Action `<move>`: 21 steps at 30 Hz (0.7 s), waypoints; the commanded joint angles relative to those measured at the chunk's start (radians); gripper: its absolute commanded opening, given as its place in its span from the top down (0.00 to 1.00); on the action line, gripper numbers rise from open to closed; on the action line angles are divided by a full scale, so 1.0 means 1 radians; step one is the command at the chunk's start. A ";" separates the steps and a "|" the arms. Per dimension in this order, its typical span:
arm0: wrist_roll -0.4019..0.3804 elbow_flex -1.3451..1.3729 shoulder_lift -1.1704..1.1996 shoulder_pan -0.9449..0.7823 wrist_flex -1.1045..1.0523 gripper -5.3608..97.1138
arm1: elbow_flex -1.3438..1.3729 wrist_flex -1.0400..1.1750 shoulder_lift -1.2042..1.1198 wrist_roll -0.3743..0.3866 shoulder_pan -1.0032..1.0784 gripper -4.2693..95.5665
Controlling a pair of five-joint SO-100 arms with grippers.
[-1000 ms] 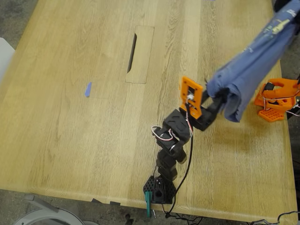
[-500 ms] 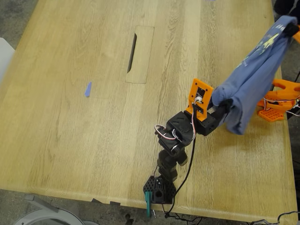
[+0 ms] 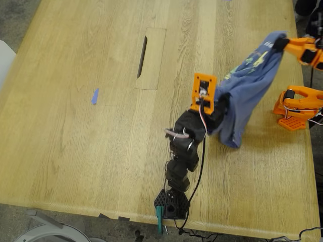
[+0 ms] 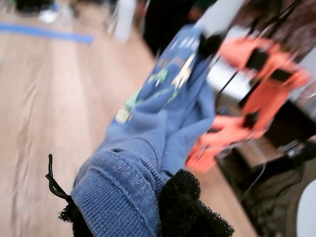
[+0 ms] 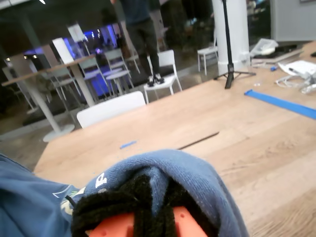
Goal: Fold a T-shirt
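The T-shirt [image 3: 246,91] hangs bunched above the table [image 3: 91,151], stretched between my first gripper [image 3: 220,107] and my second gripper [image 3: 280,44], both clenched on its cloth.

This is looking like a shared workspace or lab hall rather than a home. A large pale wooden table [image 3: 101,101] with a cable-slot cover [image 3: 150,58] at the exterior view's upper middle is carrying the arms. Beyond it, the second wrist view is showing white chairs [image 5: 160,81] and more tables [image 5: 49,84] standing on a dark floor at its upper left, a tripod stand [image 5: 229,44] at upper right, and a person [image 5: 140,34] standing at top centre.
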 commanded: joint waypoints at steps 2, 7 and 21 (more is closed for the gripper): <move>0.008 0.388 0.298 -0.080 0.049 0.95 | 0.025 -0.020 0.031 -0.006 -0.002 0.96; 0.018 0.739 0.469 -0.210 -0.163 0.95 | 0.144 -0.089 0.054 -0.008 0.012 0.96; 0.032 1.353 0.670 -0.423 -0.713 0.95 | 0.629 -0.618 -0.017 -0.026 0.026 0.96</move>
